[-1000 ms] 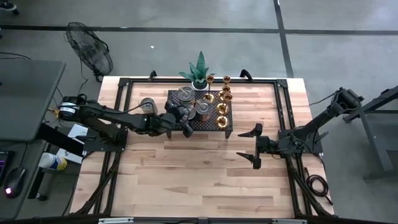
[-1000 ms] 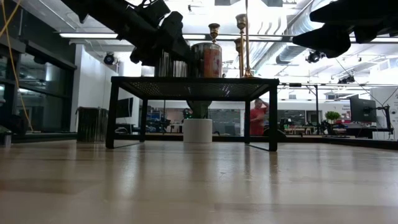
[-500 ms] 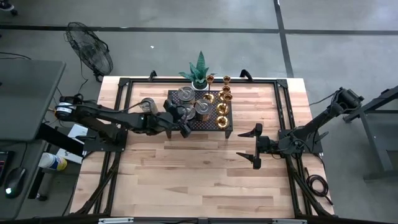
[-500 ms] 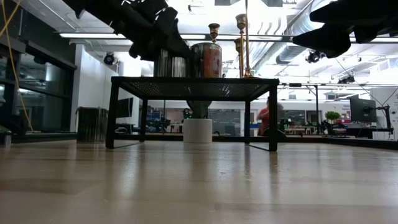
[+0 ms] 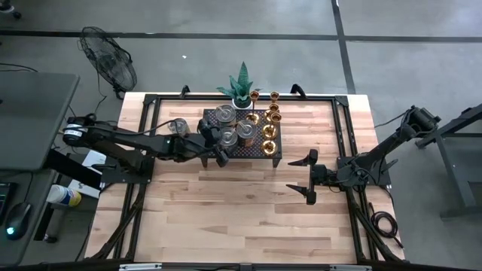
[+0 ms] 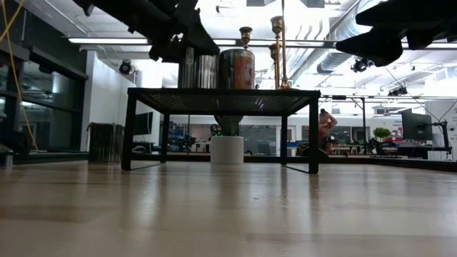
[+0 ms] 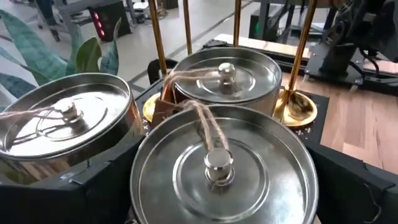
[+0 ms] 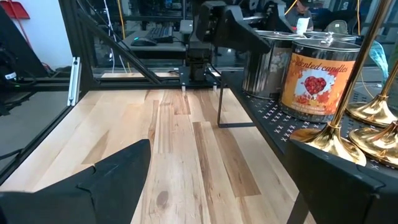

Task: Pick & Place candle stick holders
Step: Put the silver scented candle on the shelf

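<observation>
Black rack carries silvery tins and brass candle stick holders.

The setting is a robotics lab or industrial workshop. A wooden table framed by black metal rails stands on a bare concrete floor marked with dark lines, with a floor fan at the far left. The low view shows exposed ceiling ducts, strip lighting, and workstations with monitors behind the table
</observation>
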Controlling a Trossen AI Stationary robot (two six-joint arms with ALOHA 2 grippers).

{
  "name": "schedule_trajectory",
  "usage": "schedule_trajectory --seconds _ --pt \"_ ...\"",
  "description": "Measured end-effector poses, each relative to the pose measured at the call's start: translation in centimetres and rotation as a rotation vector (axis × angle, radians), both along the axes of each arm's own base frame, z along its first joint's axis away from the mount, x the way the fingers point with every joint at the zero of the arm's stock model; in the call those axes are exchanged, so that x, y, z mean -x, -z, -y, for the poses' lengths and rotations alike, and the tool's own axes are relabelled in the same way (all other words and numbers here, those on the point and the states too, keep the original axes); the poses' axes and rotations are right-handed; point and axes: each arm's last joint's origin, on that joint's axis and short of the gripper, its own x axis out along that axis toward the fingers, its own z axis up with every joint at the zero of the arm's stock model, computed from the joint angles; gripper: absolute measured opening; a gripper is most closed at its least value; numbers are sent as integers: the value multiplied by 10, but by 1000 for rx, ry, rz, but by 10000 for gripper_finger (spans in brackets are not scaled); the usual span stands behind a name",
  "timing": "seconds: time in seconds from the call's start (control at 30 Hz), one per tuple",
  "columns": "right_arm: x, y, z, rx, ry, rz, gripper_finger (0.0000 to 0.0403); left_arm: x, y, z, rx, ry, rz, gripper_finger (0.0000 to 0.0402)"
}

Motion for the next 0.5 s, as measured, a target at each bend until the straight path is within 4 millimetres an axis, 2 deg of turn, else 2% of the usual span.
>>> schedule_trajectory --seconds 0.5 --pt "0 0 0 0 0 0 362 10 -14 -1 -39 17 19 384"
